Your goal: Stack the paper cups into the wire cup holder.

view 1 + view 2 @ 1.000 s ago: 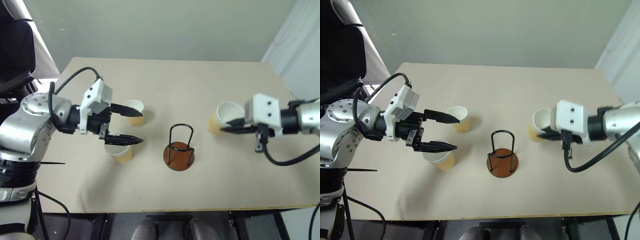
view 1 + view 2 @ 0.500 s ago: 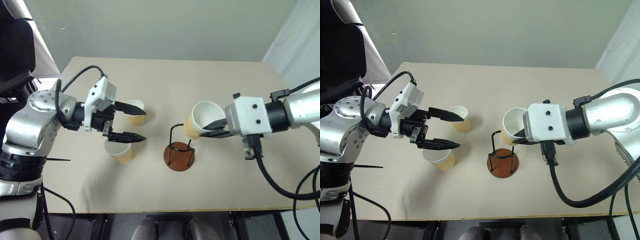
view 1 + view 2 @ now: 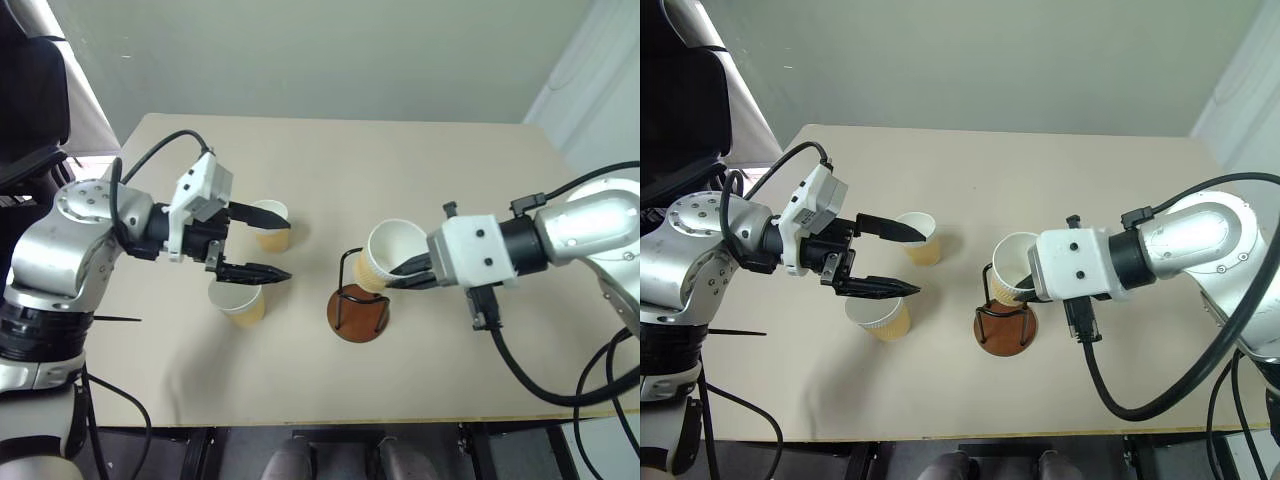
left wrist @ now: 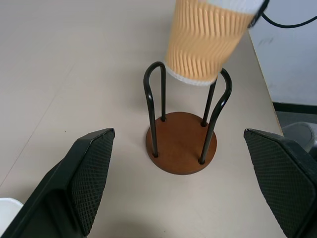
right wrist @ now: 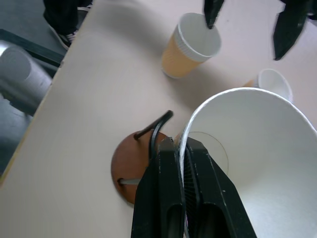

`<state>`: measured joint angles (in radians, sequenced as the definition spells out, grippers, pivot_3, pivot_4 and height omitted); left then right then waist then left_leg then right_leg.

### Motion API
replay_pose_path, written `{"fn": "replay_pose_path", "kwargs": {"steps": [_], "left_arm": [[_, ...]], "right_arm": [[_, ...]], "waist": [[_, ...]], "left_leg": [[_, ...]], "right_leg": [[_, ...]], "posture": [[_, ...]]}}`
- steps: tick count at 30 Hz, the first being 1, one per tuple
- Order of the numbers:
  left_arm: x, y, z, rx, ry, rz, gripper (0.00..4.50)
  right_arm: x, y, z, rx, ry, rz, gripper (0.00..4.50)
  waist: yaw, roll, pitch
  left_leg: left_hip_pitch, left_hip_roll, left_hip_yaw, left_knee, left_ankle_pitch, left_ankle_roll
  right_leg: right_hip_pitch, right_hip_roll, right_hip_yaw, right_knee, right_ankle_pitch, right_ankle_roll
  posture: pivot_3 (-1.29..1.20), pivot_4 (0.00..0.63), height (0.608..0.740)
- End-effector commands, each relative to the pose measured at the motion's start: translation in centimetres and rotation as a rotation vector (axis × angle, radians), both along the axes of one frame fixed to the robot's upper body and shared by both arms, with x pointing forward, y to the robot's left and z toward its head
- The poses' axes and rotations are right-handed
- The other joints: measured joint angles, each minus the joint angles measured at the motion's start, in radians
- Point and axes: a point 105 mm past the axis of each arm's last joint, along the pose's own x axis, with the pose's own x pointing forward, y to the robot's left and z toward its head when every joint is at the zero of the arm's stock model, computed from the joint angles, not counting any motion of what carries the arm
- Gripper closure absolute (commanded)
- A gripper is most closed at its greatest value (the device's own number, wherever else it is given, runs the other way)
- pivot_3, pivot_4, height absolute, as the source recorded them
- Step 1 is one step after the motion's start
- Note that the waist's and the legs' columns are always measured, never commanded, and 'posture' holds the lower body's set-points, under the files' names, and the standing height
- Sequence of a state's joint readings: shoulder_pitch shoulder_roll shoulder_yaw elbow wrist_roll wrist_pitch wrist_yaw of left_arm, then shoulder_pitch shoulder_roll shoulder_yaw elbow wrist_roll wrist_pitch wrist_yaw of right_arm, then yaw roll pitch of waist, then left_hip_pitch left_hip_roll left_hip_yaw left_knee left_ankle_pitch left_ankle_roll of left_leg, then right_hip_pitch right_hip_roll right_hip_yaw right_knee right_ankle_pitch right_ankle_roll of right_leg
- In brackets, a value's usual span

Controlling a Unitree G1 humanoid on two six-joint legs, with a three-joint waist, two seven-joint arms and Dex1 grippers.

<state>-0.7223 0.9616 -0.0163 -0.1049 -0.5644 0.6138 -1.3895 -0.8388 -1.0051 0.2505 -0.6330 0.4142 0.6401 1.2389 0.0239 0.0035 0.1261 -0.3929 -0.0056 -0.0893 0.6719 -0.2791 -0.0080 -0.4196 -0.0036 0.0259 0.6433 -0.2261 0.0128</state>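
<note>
I stand in what looks like a lab or test room: bare beige table (image 3: 420,180), plain pale wall (image 3: 330,50), loose black cables (image 3: 545,375).

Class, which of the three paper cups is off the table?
The paper cup pinched at its rim by the right gripper, tilted over the wire cup holder. The other two cups stand on the table.
</note>
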Motion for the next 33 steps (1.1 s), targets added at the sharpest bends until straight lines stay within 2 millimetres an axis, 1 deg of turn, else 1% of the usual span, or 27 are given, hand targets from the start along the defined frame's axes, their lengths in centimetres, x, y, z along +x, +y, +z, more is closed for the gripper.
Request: {"fn": "replay_pose_path", "kwargs": {"steps": [1, 3, 6, 7, 9, 10, 12, 13, 14, 17, 21, 25, 29, 33], "left_arm": [[-0.3, 0.1, 1.1, 0.001, -0.051, 0.000, 0.00], [-0.2, 0.1, 1.1, 0.002, -0.054, 0.000, 0.00], [-0.2, 0.0, 1.1, 0.002, -0.056, -0.003, 0.00], [-0.1, 0.0, 1.1, 0.001, -0.056, -0.004, 0.00], [-0.1, 0.0, 1.1, 0.001, -0.056, -0.005, 0.00], [-0.1, 0.0, 1.1, 0.000, -0.056, -0.005, 0.00], [0.0, 0.0, 1.1, 0.000, -0.057, -0.004, 0.00], [0.0, 0.0, 1.1, 0.000, -0.058, -0.004, 0.00], [0.1, 0.0, 1.1, 0.000, -0.061, -0.001, 0.00], [0.4, 0.2, 1.2, 0.000, -0.073, 0.015, 0.00], [1.5, 1.1, 1.5, 0.027, -0.126, 0.071, 0.00], [3.6, 3.1, 2.1, 0.141, -0.245, 0.173, 0.00], [5.3, 4.7, 1.6, 0.276, -0.328, 0.227, 0.00], [6.9, 5.5, 1.6, 0.369, -0.403, 0.266, 0.00]], "right_arm": [[0.0, 0.1, 0.2, -0.012, -0.038, 0.018, 4.46], [0.0, 0.2, 0.0, -0.015, -0.037, 0.023, 4.46], [0.2, 0.3, 0.0, -0.011, -0.045, 0.018, 3.85], [0.3, 0.4, 0.1, -0.004, -0.052, 0.013, 3.57], [0.5, 0.4, 0.2, 0.005, -0.061, 0.005, 2.86], [0.6, 0.5, 0.2, 0.008, -0.065, 0.002, 2.43], [0.9, 0.5, 0.3, 0.015, -0.075, -0.009, 1.84], [1.0, 0.5, 0.4, 0.019, -0.081, -0.014, 1.38], [1.3, 0.4, 0.6, 0.032, -0.091, -0.028, 1.10], [1.9, 0.4, 1.3, 0.070, -0.108, -0.056, 1.10], [2.3, 0.3, 2.4, 0.148, -0.103, -0.089, 1.10], [1.4, 0.6, 5.1, 0.327, 0.013, -0.084, 1.10], [0.9, 0.6, 6.4, 0.414, 0.066, -0.093, 1.10], [0.8, 0.5, 6.8, 0.443, 0.083, -0.105, 1.10]], "waist": [[0.000, 0.000, 0.000], [0.000, 0.000, 0.000], [0.000, 0.000, 0.000], [0.000, 0.000, 0.000], [0.000, 0.000, 0.000], [0.000, 0.000, 0.000], [0.000, 0.000, 0.000], [0.000, 0.000, 0.000], [0.000, 0.000, 0.000], [0.000, 0.000, 0.000], [0.000, 0.000, 0.000], [0.000, 0.000, 0.000], [0.000, 0.000, 0.000], [0.001, 0.000, 0.000]], "left_leg": [[0.000, 0.000, 0.000, 0.000, 0.000, 0.000], [0.000, 0.000, 0.000, 0.000, 0.000, 0.000], [0.000, 0.000, 0.000, 0.000, 0.000, 0.000], [0.000, 0.000, 0.000, 0.000, 0.000, 0.000], [0.000, 0.000, 0.000, 0.000, 0.000, 0.000], [0.000, 0.000, 0.000, 0.000, 0.000, 0.000], [0.000, 0.000, 0.000, 0.000, 0.000, 0.000], [0.000, 0.000, 0.000, 0.000, 0.000, 0.000], [0.000, 0.000, 0.000, 0.000, 0.000, 0.000], [0.000, 0.000, 0.000, 0.000, 0.000, 0.000], [0.000, 0.000, 0.000, 0.000, 0.000, 0.000], [0.000, 0.000, 0.000, 0.000, 0.000, 0.000], [-0.001, 0.000, -0.001, 0.000, 0.000, 0.000], [-0.005, 0.000, -0.001, 0.000, 0.000, 0.001]], "right_leg": [[0.000, 0.000, 0.000, 0.000, 0.000, 0.000], [0.000, 0.000, 0.000, 0.000, 0.000, 0.000], [0.000, 0.000, 0.000, 0.000, 0.000, 0.000], [0.000, 0.000, 0.000, 0.000, 0.000, 0.000], [0.000, 0.000, 0.000, 0.000, 0.000, 0.000], [0.000, 0.000, 0.000, 0.000, 0.000, 0.000], [0.000, 0.000, 0.000, 0.000, 0.000, 0.000], [0.000, 0.000, 0.000, 0.000, 0.000, 0.000], [0.000, 0.000, 0.000, 0.000, 0.000, 0.000], [0.000, 0.000, 0.000, 0.000, 0.000, 0.000], [0.000, 0.000, 0.000, 0.000, 0.000, 0.000], [-0.001, 0.000, 0.000, -0.001, 0.000, 0.000], [-0.001, 0.000, 0.000, -0.001, 0.000, -0.001], [-0.004, 0.000, 0.000, -0.002, 0.000, -0.001]], "posture": [[0.00, 0.150, 0.740], [0.00, 0.150, 0.740], [0.00, 0.150, 0.740], [0.00, 0.150, 0.740], [0.00, 0.150, 0.740], [0.00, 0.150, 0.740], [0.00, 0.150, 0.740], [0.00, 0.150, 0.740], [0.00, 0.150, 0.740], [0.00, 0.150, 0.740], [0.00, 0.150, 0.740], [0.00, 0.150, 0.740], [0.00, 0.150, 0.740], [0.00, 0.150, 0.740]]}}
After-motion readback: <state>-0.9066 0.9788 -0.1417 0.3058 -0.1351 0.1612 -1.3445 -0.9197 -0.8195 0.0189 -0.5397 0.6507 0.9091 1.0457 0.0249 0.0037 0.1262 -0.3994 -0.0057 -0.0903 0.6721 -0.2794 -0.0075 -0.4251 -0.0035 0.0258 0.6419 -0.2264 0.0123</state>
